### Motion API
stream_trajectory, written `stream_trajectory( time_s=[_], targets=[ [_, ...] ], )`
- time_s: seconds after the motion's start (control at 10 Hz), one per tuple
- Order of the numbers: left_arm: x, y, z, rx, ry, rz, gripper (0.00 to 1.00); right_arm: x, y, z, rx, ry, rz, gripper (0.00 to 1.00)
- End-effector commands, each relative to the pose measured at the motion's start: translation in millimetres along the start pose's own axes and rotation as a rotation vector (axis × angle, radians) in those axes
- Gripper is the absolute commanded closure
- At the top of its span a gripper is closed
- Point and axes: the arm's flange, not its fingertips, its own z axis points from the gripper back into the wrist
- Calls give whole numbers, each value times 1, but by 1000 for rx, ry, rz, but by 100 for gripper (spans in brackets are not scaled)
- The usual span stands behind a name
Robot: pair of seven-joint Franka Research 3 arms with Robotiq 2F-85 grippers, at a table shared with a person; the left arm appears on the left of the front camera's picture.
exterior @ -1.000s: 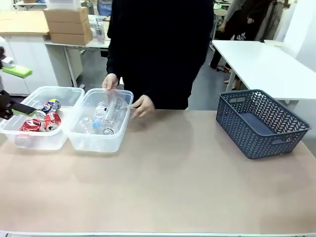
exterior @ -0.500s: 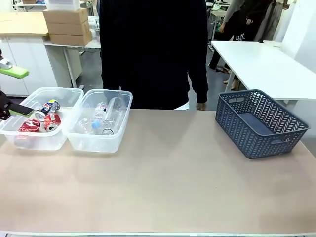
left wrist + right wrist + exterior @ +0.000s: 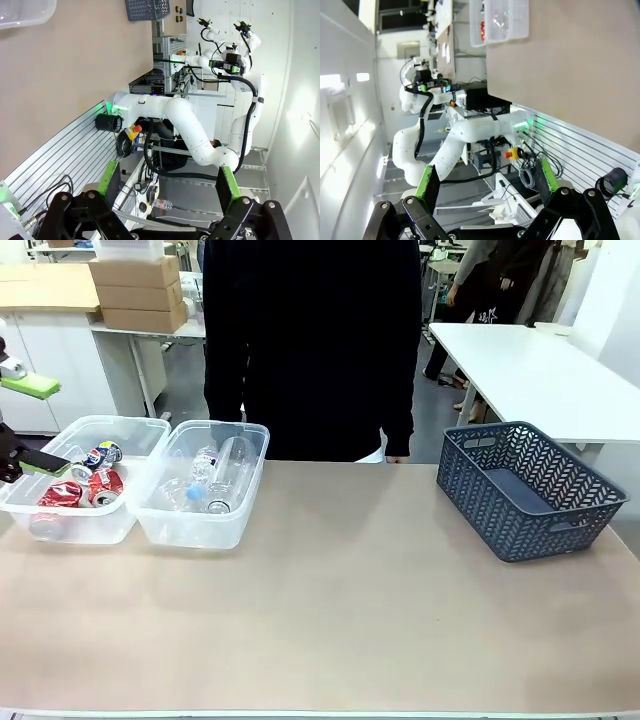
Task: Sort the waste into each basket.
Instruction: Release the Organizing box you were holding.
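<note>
Two clear tubs stand side by side at the table's left. The left tub (image 3: 62, 528) holds crushed red cans and a blue-and-red one (image 3: 85, 485). The right tub (image 3: 196, 530) holds clear plastic bottles (image 3: 218, 472). My left gripper (image 3: 35, 423) is at the picture's left edge beside the can tub, open, with nothing between its green pads. The left wrist view confirms this: left gripper (image 3: 167, 180) open and empty, a tub corner (image 3: 20, 12) at top left. My right gripper (image 3: 487, 180) is open and empty, off the table's near edge; both tubs (image 3: 506, 20) show far off.
A dark blue-grey lattice basket (image 3: 528, 490) sits at the table's right, also seen as a basket (image 3: 147, 9) in the left wrist view. A person in dark clothing (image 3: 310, 340) stands at the far edge, one hand (image 3: 397, 455) hanging by the table. A white table (image 3: 540, 370) stands behind.
The person's hands left the bottle tub's rim and table, and the person straightened up. The bottle tub now stands free. My left gripper has barely moved.
</note>
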Motion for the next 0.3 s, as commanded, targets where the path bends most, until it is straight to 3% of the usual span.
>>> stream_trajectory(
  time_s=[0.0, 0.2],
  targets=[
    [-1, 1, 3, 0, 12, -26, 0, 2, 1, 1, 7, 3, 28, 0],
    [-1, 1, 3, 0, 12, -26, 0, 2, 1, 1, 7, 3, 28, 0]
  ],
)
